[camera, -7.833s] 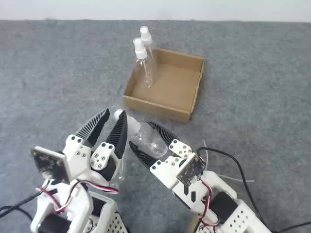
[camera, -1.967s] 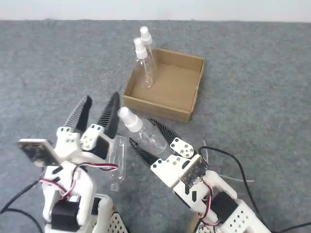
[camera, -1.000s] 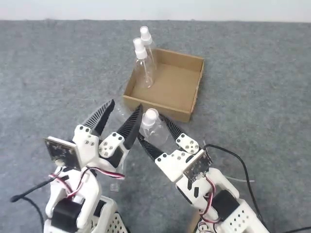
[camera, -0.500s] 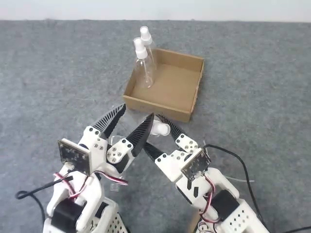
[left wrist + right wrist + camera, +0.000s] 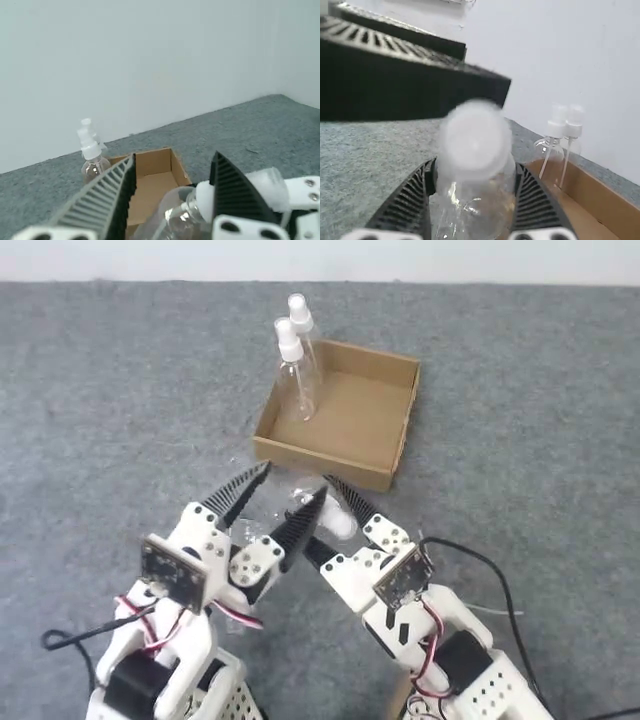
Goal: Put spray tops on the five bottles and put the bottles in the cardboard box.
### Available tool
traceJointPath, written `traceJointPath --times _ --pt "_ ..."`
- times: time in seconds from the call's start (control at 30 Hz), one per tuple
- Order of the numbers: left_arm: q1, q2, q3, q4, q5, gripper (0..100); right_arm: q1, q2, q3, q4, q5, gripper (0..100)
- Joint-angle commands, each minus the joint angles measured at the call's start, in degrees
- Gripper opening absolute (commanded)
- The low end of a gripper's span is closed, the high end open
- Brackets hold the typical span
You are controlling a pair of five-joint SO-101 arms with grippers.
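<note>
The right gripper (image 5: 474, 172) is squeezing a clear plastic white-topped bottle (image 5: 475, 147); the left gripper (image 5: 175, 157) is hovering around it, jaws apart.

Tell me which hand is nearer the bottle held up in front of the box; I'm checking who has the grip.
Right. The right hand is shut on the bottle; the left hand is open, astride it.

I read even, diffuse overhead light in the high view: the grey table surface (image 5: 120, 390) is bright, and shadows beside the arms are soft. The cardboard box (image 5: 330, 468) shows its near outer side darker than its floor. In the right wrist view the white wall (image 5: 560, 45) is bright; the clear bottle (image 5: 475, 200) carries small glints.
</note>
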Motion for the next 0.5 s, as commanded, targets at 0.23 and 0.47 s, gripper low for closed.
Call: traceJointPath --times 0.23,0.47 --pt "-5.7 -0.9 -0.6 -0.4 2.9 23 2.4 -1.3 -1.2 -0.3 0.8 0.7" --pt "-19.3 -0.9 -7.0 -0.7 9.8 23 2.5 -1.3 -0.3 -0.2 0.8 0.7"
